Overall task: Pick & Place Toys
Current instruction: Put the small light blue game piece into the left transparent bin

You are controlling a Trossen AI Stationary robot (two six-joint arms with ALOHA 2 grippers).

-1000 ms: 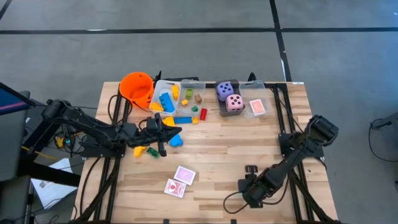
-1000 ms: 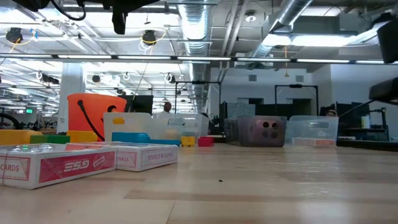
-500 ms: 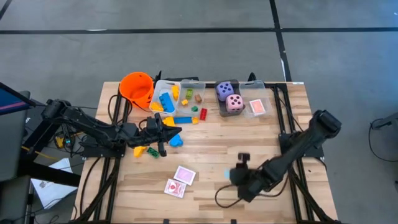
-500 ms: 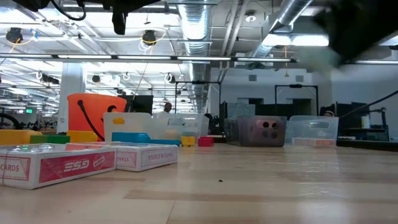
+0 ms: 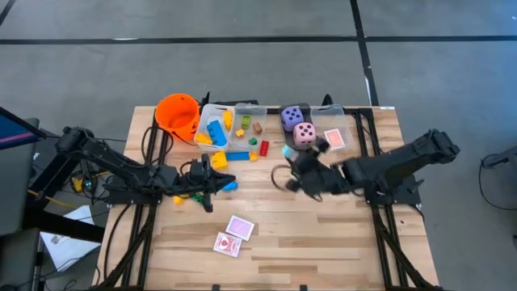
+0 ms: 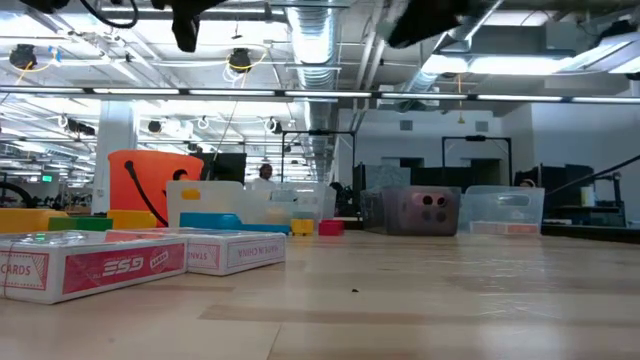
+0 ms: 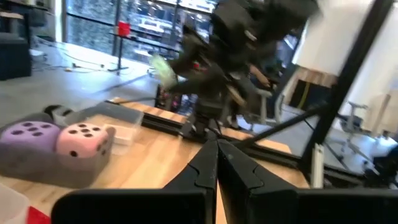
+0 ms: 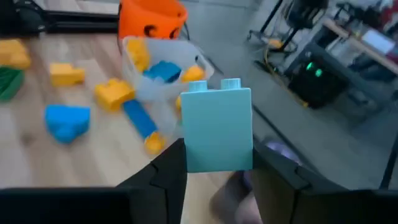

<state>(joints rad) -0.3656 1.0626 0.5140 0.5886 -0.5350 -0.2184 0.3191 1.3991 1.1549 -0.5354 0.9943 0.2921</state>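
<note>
My right gripper point(image 5: 289, 158) is over the middle of the table, shut on a light teal two-stud block point(image 8: 217, 127). My left gripper point(image 5: 212, 183) is shut and empty, among loose blocks at the table's left: a yellow one point(image 5: 218, 160), a blue one point(image 5: 229, 185), and a yellow and a green one point(image 5: 187, 196). A purple die point(image 5: 292, 118) and a pink die point(image 5: 304, 132) sit in a dark grey bin. Two red-patterned card decks point(image 5: 234, 234) lie flat near the front edge. My right gripper pinches the teal block's lower half point(image 8: 214, 163) between its two fingers point(image 8: 169, 167), one on each side face. The fingers come from the table's right side. The block stands out past the fingertips, studs away from the gripper, lifted clear of the table.
An orange bucket point(image 5: 178, 113) stands at the far left. Beside it are a clear bin with several blocks point(image 5: 222, 123), the dice bin point(image 5: 284, 141) and a bin with red cards point(image 5: 334, 139). More blocks point(image 5: 246, 153) lie in front of the bins.
My right gripper has swung from near the table's front edge toward the far edge and the left, up over the middle of the table, carrying the teal block with it.
</note>
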